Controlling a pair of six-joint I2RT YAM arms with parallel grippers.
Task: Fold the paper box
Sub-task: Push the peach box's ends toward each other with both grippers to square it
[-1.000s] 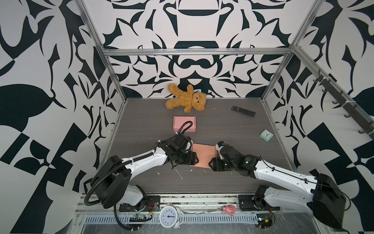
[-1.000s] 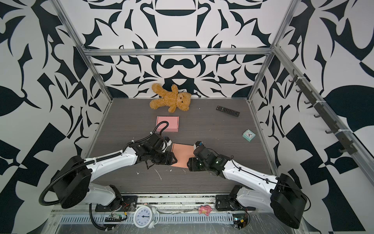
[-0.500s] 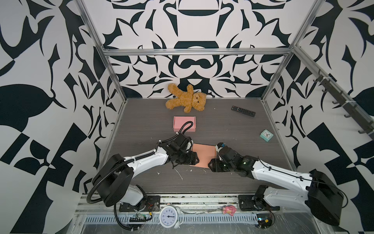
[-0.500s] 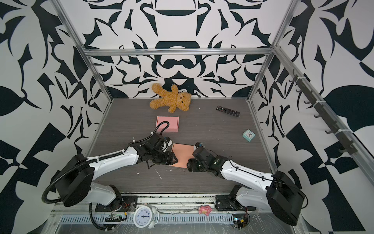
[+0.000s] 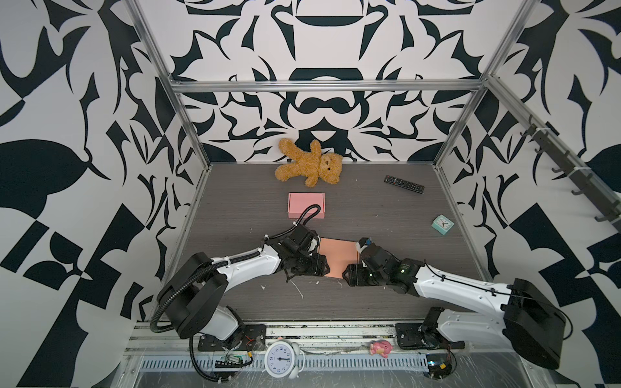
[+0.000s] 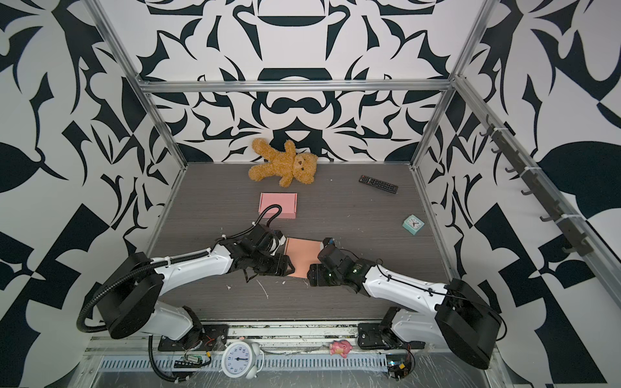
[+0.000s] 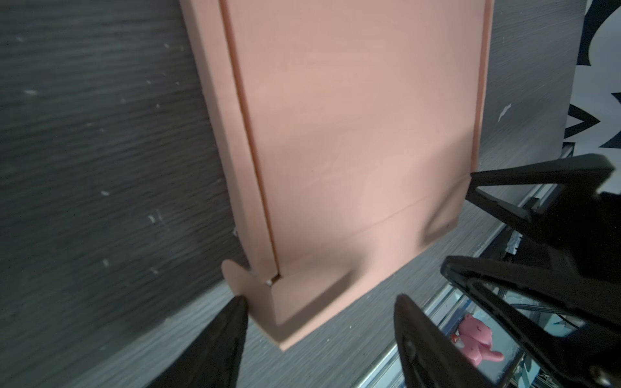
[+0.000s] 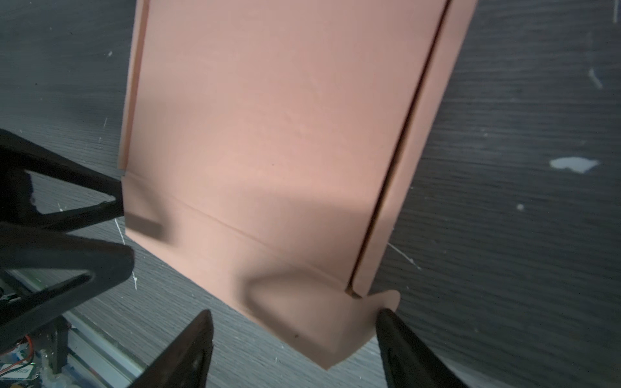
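- Near the table's [image 5: 235,208] centre, a touch toward 6 o'clock, lies the box [image 5: 337,257]: a flat salmon card sheet with both grippers at its near end.
- Long narrow flaps run along its 9 and 3 o'clock sides, each set off by a crease. A cross crease marks off a strip at the 6 o'clock end.
- That end strip looks bent and throws a shadow at each corner; whether it is off the table I cannot tell.
- At the box's 7 o'clock corner sits the left gripper [image 7: 319,302], jaws spread wide with the corner between them, clamping nothing.
- One of its fingertips [image 7: 232,319] meets the small rounded tab [image 7: 235,272] at that corner; the other stands clear of the card's edge.
- At the 5 o'clock corner sits the right gripper [image 8: 294,314], jaws likewise wide apart astride the corner, with no hold on it.
- One of its fingertips [image 8: 391,326] touches the tab there; its mate is just off the near edge.
- In both top views the arms reach in from 7 and 5 o'clock, wrists low over the table.
- At 12 o'clock, against the back wall, lies the bear [image 5: 309,166].
- Between the bear and the box lies the pink box [image 5: 305,205], closed.
- At 1 o'clock is the remote [image 5: 403,184]; at 3 o'clock, the teal clock [image 5: 442,225].
- Off the table at 6 o'clock, on the front rail, stand the alarm clock [image 5: 281,359] and the pink toy [image 5: 379,347].
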